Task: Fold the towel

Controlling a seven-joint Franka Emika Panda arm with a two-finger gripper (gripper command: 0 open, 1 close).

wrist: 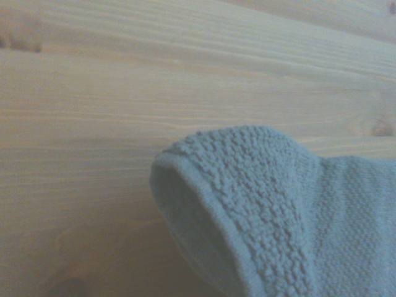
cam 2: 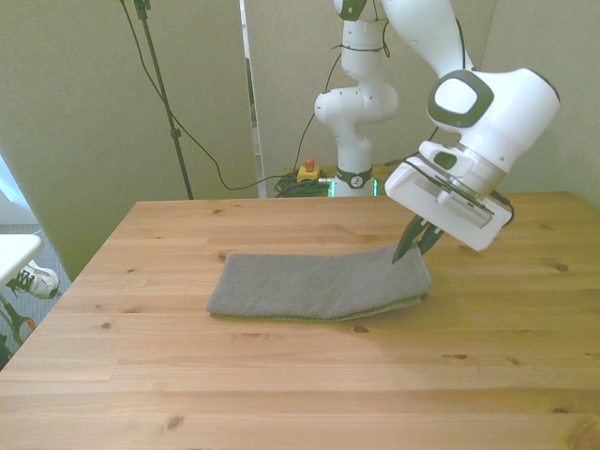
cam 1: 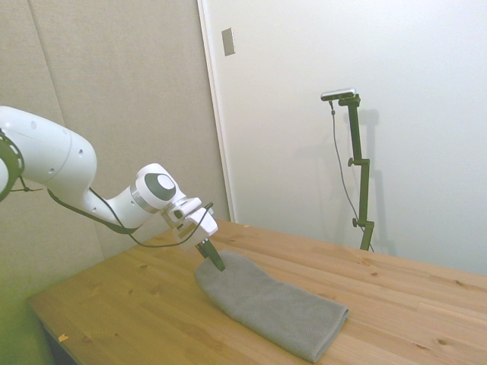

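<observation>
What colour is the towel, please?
Plain medium grey, no pattern; the towel shows best in the front view.

One grey towel (cam 2: 319,286) on one wooden table (cam 2: 281,375). One white arm (cam 2: 487,112) with one gripper (cam 2: 418,242). One shoe (cam 2: 33,278) on the floor off the front view's left.

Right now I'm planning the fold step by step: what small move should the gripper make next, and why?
Probably lift a little higher. The gripper looks shut on the towel at its end on the front view's right, and only that corner is raised; the rest lies flat on the table.
</observation>
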